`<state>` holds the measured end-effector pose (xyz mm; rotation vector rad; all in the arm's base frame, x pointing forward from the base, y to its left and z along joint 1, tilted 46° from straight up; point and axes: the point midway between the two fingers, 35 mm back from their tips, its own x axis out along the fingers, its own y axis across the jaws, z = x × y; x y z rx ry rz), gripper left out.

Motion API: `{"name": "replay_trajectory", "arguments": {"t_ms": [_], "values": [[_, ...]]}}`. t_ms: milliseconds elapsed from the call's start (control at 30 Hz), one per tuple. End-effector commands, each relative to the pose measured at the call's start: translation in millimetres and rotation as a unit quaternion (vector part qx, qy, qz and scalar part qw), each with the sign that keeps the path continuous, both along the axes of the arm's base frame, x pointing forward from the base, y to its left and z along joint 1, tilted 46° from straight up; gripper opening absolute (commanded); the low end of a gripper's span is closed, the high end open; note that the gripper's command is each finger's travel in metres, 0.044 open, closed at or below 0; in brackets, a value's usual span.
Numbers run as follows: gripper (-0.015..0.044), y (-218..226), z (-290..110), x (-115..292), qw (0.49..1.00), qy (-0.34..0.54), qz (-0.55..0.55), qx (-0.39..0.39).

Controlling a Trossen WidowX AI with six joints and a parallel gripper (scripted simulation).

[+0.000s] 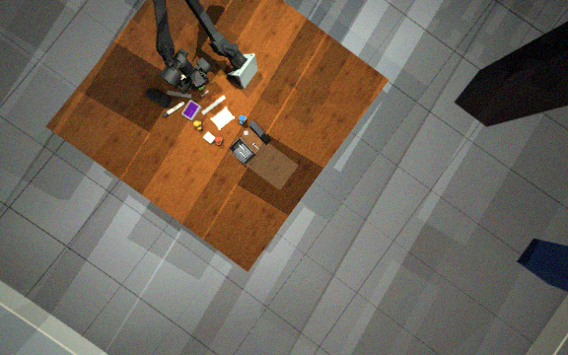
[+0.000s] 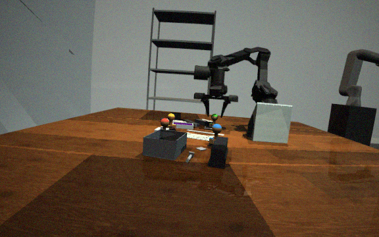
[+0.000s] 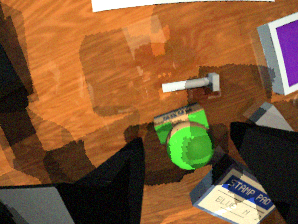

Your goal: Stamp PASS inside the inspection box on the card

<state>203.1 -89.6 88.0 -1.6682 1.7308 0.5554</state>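
The green-knobbed stamp [image 3: 189,144] [image 2: 214,116] stands upright on the wooden bench. My gripper [image 3: 186,136] [image 2: 215,111] [image 1: 195,81] is open and hangs just above it, with a finger on each side of the knob and a gap to both. The purple ink pad [image 3: 288,52] [image 1: 191,109] [image 2: 183,124] lies close by. The white card [image 1: 222,118] [image 2: 197,136] lies flat further toward the middle of the bench, beyond a long white strip [image 1: 213,105].
Yellow [image 1: 197,125] [image 2: 171,116], red [image 1: 219,141] [image 2: 164,122] and blue [image 1: 243,118] [image 2: 216,127] knobbed stamps stand nearby. A grey bin [image 2: 164,145], a black block [image 2: 218,152], a bolt [image 3: 193,84], a small printed label [image 3: 236,197] and the pale base box [image 2: 270,122] are also on the bench.
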Motion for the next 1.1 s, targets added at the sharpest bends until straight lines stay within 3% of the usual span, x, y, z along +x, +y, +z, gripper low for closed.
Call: {"name": "replay_trajectory", "arguments": {"t_ms": [0, 167, 1067], "values": [[0.027, 33.0, 30.0, 2.8, 1.0, -0.005, 0.003, 0.005], [0.027, 62.9, 65.9, -6.7, 1.0, -0.004, 0.002, -0.006], [0.027, 62.2, 65.9, -6.5, 1.0, -0.004, 0.004, -0.009]]}}
